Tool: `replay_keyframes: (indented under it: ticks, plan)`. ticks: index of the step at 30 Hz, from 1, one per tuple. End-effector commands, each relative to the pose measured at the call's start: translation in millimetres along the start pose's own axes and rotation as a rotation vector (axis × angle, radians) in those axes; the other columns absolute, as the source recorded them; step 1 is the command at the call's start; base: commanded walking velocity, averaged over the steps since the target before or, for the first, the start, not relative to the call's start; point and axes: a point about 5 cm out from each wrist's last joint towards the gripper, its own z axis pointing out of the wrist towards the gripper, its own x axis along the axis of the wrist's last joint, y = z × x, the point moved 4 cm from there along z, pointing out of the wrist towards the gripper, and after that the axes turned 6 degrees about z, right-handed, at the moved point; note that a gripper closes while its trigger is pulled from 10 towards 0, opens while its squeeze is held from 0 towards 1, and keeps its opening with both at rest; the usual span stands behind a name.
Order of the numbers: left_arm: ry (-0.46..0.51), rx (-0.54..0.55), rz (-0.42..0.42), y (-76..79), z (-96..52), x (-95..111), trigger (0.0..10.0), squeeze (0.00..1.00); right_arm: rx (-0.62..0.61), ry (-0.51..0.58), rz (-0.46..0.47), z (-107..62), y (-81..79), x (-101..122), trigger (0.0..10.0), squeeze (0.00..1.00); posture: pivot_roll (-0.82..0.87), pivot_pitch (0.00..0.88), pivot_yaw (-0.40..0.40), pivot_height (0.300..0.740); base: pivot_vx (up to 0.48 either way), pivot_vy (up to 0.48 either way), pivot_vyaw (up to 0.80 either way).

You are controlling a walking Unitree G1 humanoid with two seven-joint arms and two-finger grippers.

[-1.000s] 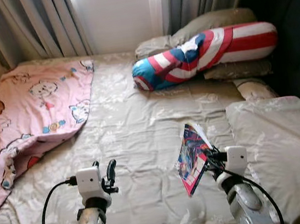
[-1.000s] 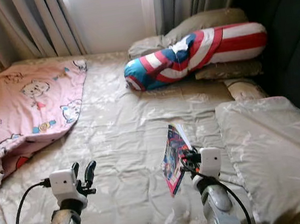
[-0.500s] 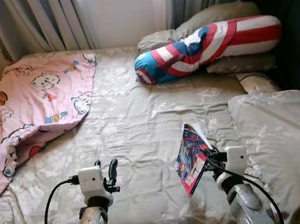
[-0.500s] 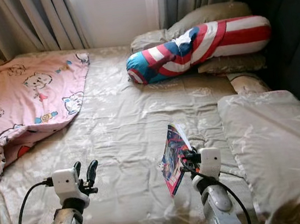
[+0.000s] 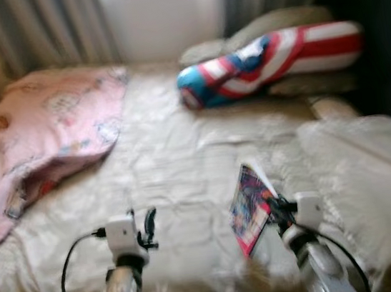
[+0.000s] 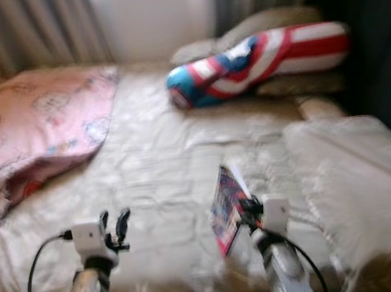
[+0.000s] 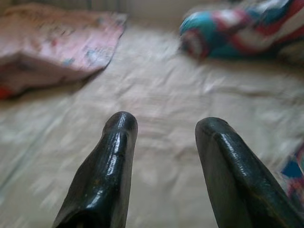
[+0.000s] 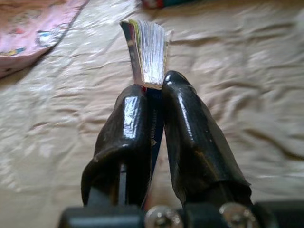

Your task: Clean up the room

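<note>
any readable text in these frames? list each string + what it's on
None legible.
Book clamped in the right gripper: colourful cover has print, but it's too blurred to read.
Pink blanket: cartoon figures, no wording can be made out.
Striped bolster pillow: red, white and blue pattern, no lettering visible.
Left gripper: open, no markings.

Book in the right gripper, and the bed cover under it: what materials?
Book: paper, seemingly a glossy printed softcover; the fanned white page edges show above the tips of the right gripper's shut fingers. Bed cover: looks like satiny woven fabric, beige with a sheen and soft creases; blur hides the weave.
</note>
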Motion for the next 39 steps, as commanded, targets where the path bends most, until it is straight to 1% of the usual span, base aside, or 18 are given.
replay_keyframes:
  ticks: [1,2,5,6,8,10,11,12,15,20,23,24,25,26,28,31,34,39]
  plan:
    - [0.018,-0.006,-0.005,1.4,2.4,4.7,10.0,0.00,0.012,0.062,0.042,5.5,-5.1,14.0,10.0,0.00,0.03,0.033,-0.056,0.661,0.000,0.000,0.00]
    - [0.018,-0.006,-0.005,1.3,2.3,4.9,10.0,0.00,0.006,0.063,0.056,5.9,-4.4,14.0,10.0,0.00,0.03,0.033,-0.056,0.661,0.000,0.000,0.00]
    - [0.021,-0.004,0.001,-0.1,-0.1,5.7,10.0,0.00,-0.061,0.059,0.202,11.2,8.4,12.8,10.0,0.00,0.04,0.041,-0.050,0.661,0.000,0.000,0.00]
    - [0.021,-0.004,0.001,-0.1,-0.1,5.7,10.0,0.00,-0.061,0.059,0.202,11.2,8.4,12.8,10.0,0.00,0.04,0.041,-0.050,0.661,0.000,0.000,0.00]
    - [0.020,-0.002,0.012,-3.1,-2.9,6.0,10.0,0.00,-0.092,0.076,0.334,18.5,16.3,18.6,10.0,0.00,0.05,0.052,-0.038,0.661,0.000,0.000,0.00]
    - [0.021,-0.002,0.013,-4.0,-3.8,6.1,10.0,0.00,-0.097,0.082,0.355,19.5,17.4,19.8,10.0,0.00,0.06,0.056,-0.034,0.661,0.000,0.000,0.00]
    - [0.020,-0.001,0.018,-5.2,-5.0,6.2,10.0,0.00,-0.106,0.097,0.399,21.9,20.2,23.6,10.0,0.00,0.07,0.060,-0.031,0.661,0.000,0.000,0.00]
    - [0.018,0.001,0.027,-8.2,-7.7,6.5,10.0,0.00,-0.132,0.130,0.504,27.2,28.9,32.0,10.0,0.00,0.07,0.065,-0.024,0.661,0.000,0.000,0.00]
    - [0.015,-0.002,0.040,-11.9,-11.9,7.1,10.0,0.00,-0.157,0.134,0.589,32.2,38.1,35.1,10.0,0.00,0.09,0.080,-0.007,0.661,0.000,0.000,0.00]
    - [0.010,-0.007,0.058,-16.0,-19.3,9.3,10.0,0.00,-0.098,0.077,0.593,37.3,32.3,29.8,10.0,0.00,0.13,0.108,0.018,0.661,0.000,0.000,0.00]
    - [0.009,-0.007,0.068,-18.7,-23.7,11.5,10.0,0.00,-0.071,0.090,0.679,40.8,31.5,34.4,10.0,0.00,0.15,0.122,0.030,0.661,0.000,0.000,0.00]
    - [0.006,-0.006,0.072,-19.8,-27.1,11.9,10.0,0.00,-0.100,0.087,0.685,40.6,36.2,34.1,10.0,0.00,0.16,0.131,0.034,0.661,0.000,0.000,0.00]
    - [-0.002,-0.007,0.078,-21.2,-32.5,11.7,10.0,0.00,-0.214,0.056,0.689,36.9,52.1,28.0,10.0,0.00,0.18,0.140,0.037,0.661,0.000,0.000,0.00]
    - [-0.002,-0.007,0.078,-21.2,-32.5,11.7,10.0,0.00,-0.214,0.056,0.689,36.9,52.1,28.0,10.0,0.00,0.18,0.140,0.037,0.661,0.000,0.000,0.00]
    - [-0.017,-0.005,0.084,-22.3,-38.9,10.6,10.0,0.00,-0.309,0.008,0.633,29.6,67.1,19.1,10.0,0.00,0.20,0.153,0.044,0.661,0.000,0.000,0.00]
    - [-0.023,-0.009,0.083,-19.9,-49.1,14.9,10.0,0.00,-0.393,-0.018,0.635,19.7,82.9,10.7,10.0,0.00,0.24,0.197,0.054,0.661,0.000,0.000,0.00]
    - [-0.039,-0.010,0.084,-19.3,-58.9,15.9,10.0,0.00,-0.470,-0.016,0.680,10.7,95.1,4.3,10.0,0.00,0.25,0.223,0.057,0.661,0.000,0.000,0.00]
    - [-0.049,-0.006,0.081,-18.5,-67.2,19.7,10.0,0.00,-0.519,-0.039,0.693,2.7,100.7,-5.8,10.0,0.00,0.26,0.262,0.059,0.661,0.000,0.000,0.00]
